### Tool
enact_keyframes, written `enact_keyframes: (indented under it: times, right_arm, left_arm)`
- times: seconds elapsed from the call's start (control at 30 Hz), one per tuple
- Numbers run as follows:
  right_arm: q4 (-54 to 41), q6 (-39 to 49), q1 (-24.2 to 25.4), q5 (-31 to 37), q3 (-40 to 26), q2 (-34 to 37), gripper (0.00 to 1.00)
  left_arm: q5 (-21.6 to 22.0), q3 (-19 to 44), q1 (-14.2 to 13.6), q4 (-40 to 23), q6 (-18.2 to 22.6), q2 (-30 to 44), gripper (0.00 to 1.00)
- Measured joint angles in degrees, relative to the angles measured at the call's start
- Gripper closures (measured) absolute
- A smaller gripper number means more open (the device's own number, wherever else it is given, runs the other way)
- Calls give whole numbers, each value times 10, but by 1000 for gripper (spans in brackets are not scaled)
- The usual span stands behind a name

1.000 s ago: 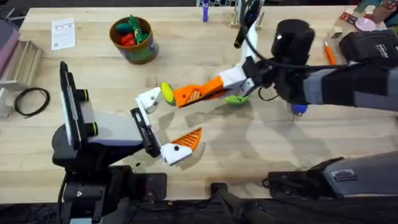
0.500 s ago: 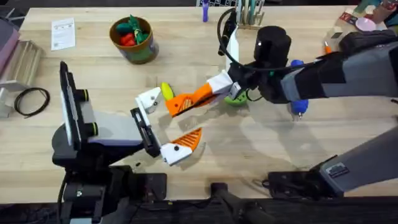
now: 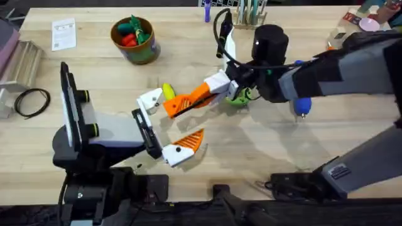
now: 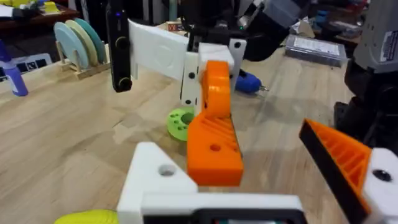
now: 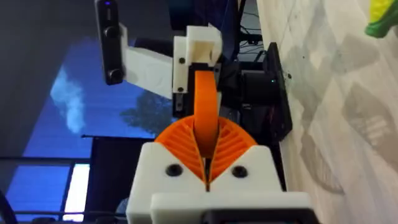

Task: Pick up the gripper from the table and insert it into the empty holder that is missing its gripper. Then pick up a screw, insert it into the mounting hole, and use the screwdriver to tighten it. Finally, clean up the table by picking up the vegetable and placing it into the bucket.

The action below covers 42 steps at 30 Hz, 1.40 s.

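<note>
Gripper [image 3: 183, 102] is off the surface, pinched in the right tool [image 3: 200, 95], tip nearly at the holder [image 3: 149, 100] on the left tool [image 3: 164, 127]. In the left wrist view the gripper [image 4: 213, 127] sits just beside the bare white block, prob not seated; can't tell if they touch.

Risks as I read it:
- Misalignment: wedge looks tilted vs the holder. Push in like that and it jams or skids off the white face.
- Slip: right tool's ribbed pads [image 5: 231, 144] grip only the thin edge of the wedge. A side load on contact could twist it out, so you drop it.
- Corn cob [image 3: 168, 92] lies just beside the holder, close to the approach. You could nudge it, prob harmless but it'll roll.
- Left tool has to hold rigid. If it gives, the insert won't seat.

Tool state: right tool clamped together on the gripper, pads meeting around it. Left tool spread wide, holding nothing, its orange-tipped finger [image 3: 191, 140] well apart from the holder.

Screwdriver [image 3: 302, 105] lies on the surface under the right arm, untouched. Bucket [image 3: 139, 55] far left, red/green toys inside.
</note>
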<state>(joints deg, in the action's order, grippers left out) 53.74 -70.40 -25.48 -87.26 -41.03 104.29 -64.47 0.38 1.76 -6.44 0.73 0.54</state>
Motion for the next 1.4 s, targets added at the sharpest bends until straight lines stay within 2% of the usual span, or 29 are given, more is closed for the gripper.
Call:
enact_keyframes:
  times: [0.4, 1.4]
  right_arm:
    - [0, -3, -12, 0, -31, 9, 992]
    - [0, -13, -17, 0, -50, 29, 993]
  left_arm:
    - [0, 0, 0, 0, 0, 0, 16]
    - [4, 0, 0, 0, -6, 0, 15]
